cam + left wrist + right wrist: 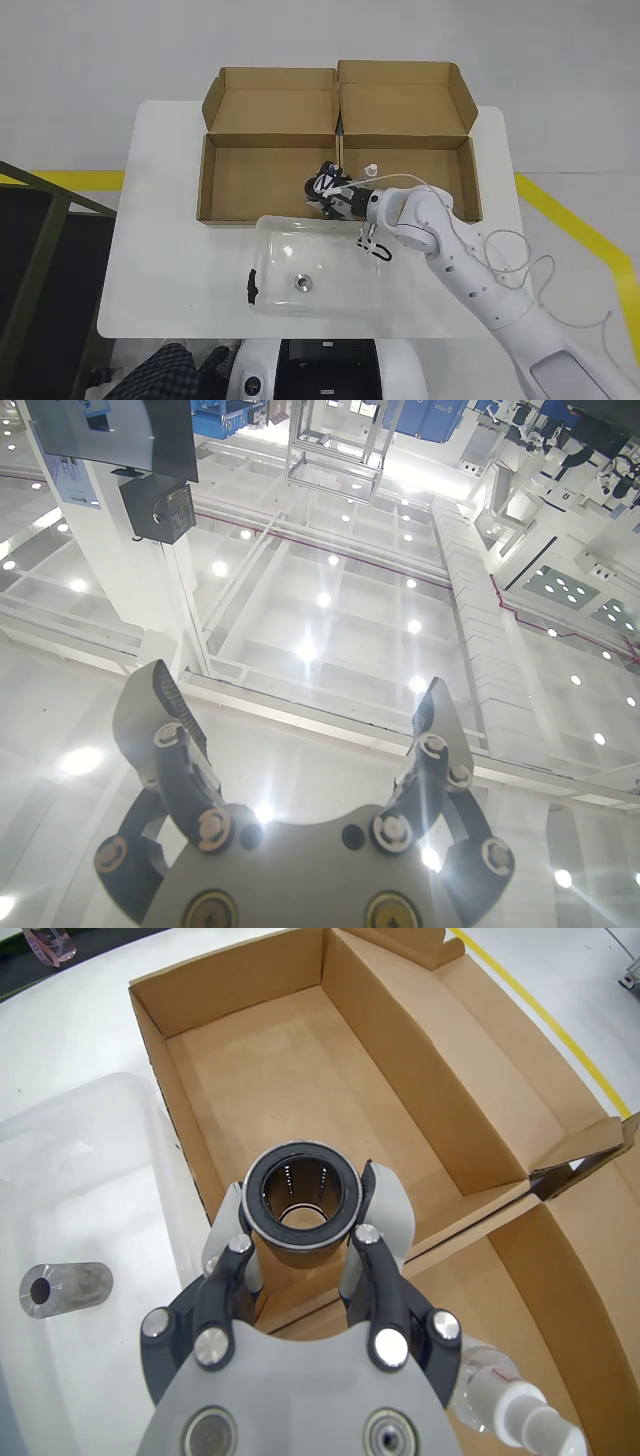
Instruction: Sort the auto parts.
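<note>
A black linear bearing (302, 1208), hollow, is clenched by the right claw (306, 1195) above the left cardboard box (280, 1078), close to the wall shared with the right box (575, 1253). Best lowered near the box floor, clear of that wall, before release, since it may roll. A metal sleeve (65, 1289) lies in the clear bin (100, 1128) nearby. The left claw (296, 677) is spread, holding nothing.
</note>
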`<state>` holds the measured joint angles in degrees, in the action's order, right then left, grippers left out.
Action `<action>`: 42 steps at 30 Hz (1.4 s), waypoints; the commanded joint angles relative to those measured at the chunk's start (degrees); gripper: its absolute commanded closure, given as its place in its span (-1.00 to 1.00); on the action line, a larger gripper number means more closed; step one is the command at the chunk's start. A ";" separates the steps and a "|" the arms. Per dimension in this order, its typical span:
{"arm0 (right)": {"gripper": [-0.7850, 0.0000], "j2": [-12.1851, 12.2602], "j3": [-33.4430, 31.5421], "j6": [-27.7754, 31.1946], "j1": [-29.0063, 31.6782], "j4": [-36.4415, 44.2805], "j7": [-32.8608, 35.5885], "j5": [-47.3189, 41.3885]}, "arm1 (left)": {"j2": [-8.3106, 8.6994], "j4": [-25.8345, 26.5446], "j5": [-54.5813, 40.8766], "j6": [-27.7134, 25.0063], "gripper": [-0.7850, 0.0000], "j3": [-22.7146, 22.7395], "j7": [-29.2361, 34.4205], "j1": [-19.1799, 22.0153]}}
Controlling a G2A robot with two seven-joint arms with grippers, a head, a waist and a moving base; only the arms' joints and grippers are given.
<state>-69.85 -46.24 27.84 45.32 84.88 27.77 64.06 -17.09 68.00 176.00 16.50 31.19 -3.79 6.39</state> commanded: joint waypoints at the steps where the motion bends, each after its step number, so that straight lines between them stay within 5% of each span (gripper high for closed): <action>1: 0.85 -0.15 0.18 0.02 -0.23 -0.40 0.19 0.14 | 0.00 0.00 0.00 0.00 -1.00 0.00 0.00 0.00; 23: 0.09 -1.89 1.39 -0.21 -1.90 -2.96 1.48 1.25 | 0.00 0.00 0.00 0.00 -1.00 0.00 0.00 0.00; 33: 0.03 -2.21 0.82 -0.09 -1.61 -2.43 1.37 2.06 | 0.00 0.00 0.00 0.00 -1.00 0.00 0.00 0.00; 42: 0.02 -1.07 -2.55 2.09 1.81 7.06 0.35 4.97 | 0.00 0.00 0.00 0.00 -1.00 0.00 0.00 0.00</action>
<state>-71.13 -48.31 29.60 46.51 90.23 27.99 68.49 -17.09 68.00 176.00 16.50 31.19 -3.79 6.39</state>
